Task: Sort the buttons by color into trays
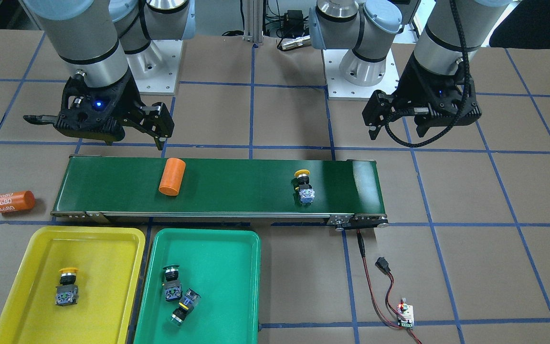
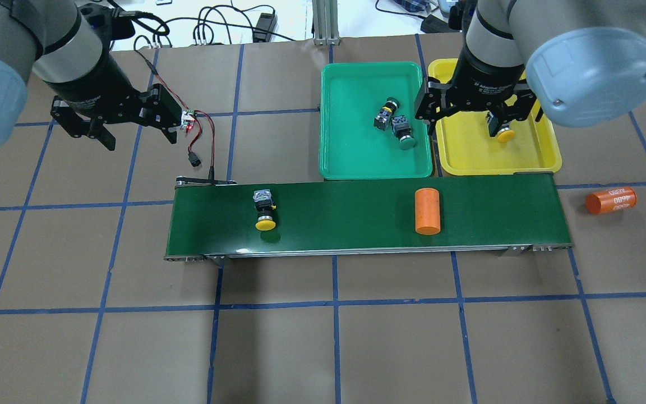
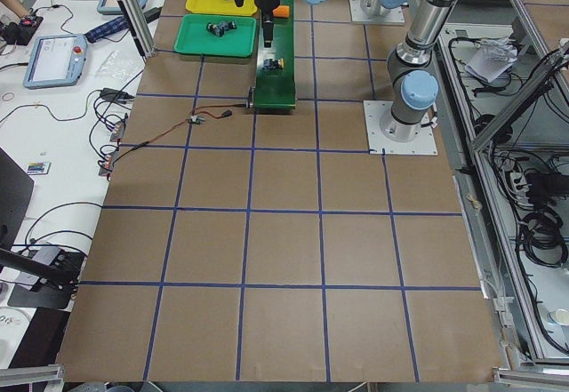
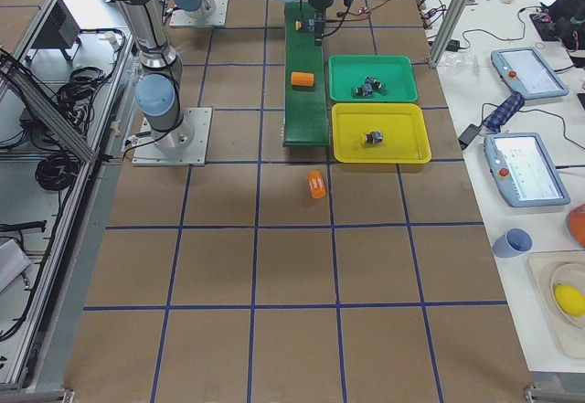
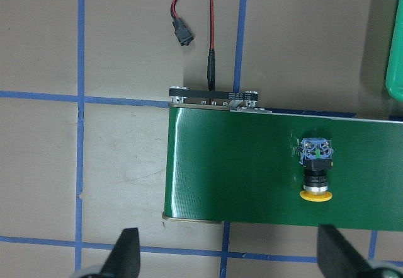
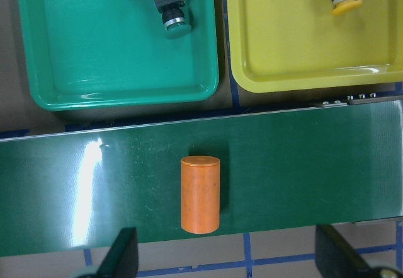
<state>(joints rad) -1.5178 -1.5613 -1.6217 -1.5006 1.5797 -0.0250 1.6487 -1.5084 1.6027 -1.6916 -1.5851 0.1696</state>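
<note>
On belt [image 2: 356, 224], yellow button [image 2: 264, 210], orange cylinder [image 2: 428, 211] apart; left hand [image 2: 139, 140], right hand [image 2: 457, 120] wide.

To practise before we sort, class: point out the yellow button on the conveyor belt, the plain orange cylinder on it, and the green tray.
yellow button [image 1: 304, 185]: front-facing view, on its black body.
orange cylinder [image 1: 172, 176]: front-facing view, middle of its side.
green tray [image 1: 229, 286]: front-facing view, bare floor.

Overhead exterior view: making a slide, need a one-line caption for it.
One yellow-capped push-button awaits sorting on the dark-green conveyor belt with an orange cylinder; left gripper and right gripper hang open.
</note>
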